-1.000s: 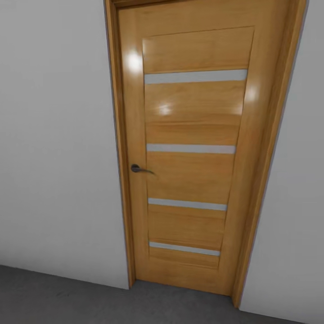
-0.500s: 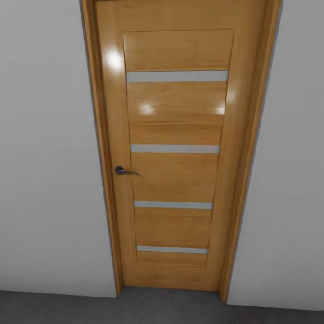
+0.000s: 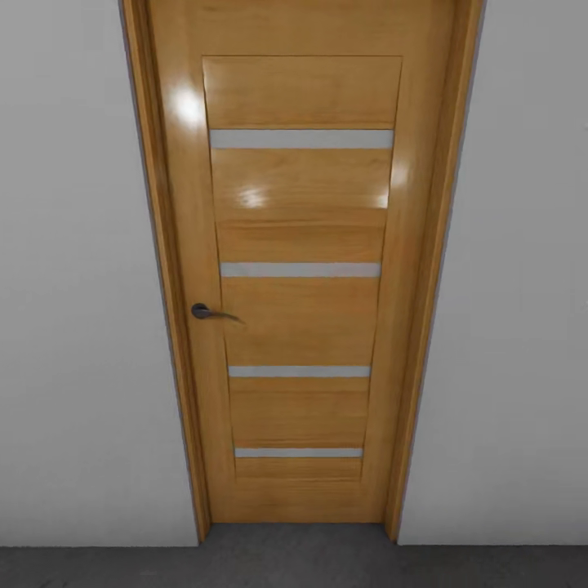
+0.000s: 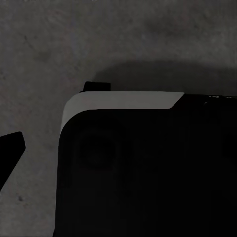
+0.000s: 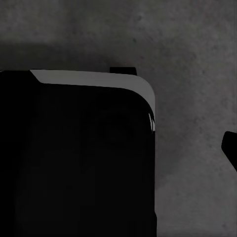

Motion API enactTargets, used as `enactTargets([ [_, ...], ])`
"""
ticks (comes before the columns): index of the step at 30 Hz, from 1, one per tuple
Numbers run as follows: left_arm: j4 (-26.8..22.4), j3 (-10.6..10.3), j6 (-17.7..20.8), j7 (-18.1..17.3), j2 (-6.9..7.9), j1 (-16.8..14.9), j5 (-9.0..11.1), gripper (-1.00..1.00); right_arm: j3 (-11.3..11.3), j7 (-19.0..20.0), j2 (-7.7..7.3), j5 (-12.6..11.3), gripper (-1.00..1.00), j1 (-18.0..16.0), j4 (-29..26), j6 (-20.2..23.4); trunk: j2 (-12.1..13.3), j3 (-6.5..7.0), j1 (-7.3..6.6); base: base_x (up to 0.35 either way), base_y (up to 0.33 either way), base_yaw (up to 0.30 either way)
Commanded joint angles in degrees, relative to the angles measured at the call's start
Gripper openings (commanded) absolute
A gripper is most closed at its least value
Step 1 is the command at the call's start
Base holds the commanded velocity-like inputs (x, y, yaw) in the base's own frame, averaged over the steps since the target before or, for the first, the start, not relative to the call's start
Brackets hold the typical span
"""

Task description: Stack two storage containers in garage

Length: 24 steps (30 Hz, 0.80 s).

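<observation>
One closed wooden door (image 3: pixel 298 278), grey floor (image 3: pixel 294 563).

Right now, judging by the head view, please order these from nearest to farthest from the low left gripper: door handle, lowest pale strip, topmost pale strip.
1. Lowest pale strip, at the bottom.
2. Door handle, mid-height, left edge.
3. Topmost pale strip, high up.

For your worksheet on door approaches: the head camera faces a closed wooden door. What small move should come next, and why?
Probably raise an arm toward the door handle: the wooden door stands shut, squarely ahead between grey walls, on the dark concrete floor, and blocks the way.
</observation>
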Motion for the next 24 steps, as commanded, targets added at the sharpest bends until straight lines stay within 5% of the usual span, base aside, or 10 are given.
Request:
enactTargets([
  [1, 0.0, 0.0, -0.1, 0.0, -0.01, 0.0, 0.4, 1.00, 0.0, 0.0, -0.02, 0.0, 1.00, 0.0, 0.1, -0.3, 0.0, -0.04, 0.00, 0.000, 0.000, -0.007],
  [24, 0.0, 0.0, -0.1, 0.0, 0.13, 0.0, 0.4, 1.00, 0.2, 0.0, -0.02, 0.0, 1.00, 0.0, 0.1, -0.3, 0.0, -0.04, 0.00, 0.040, 0.000, -0.001],
])
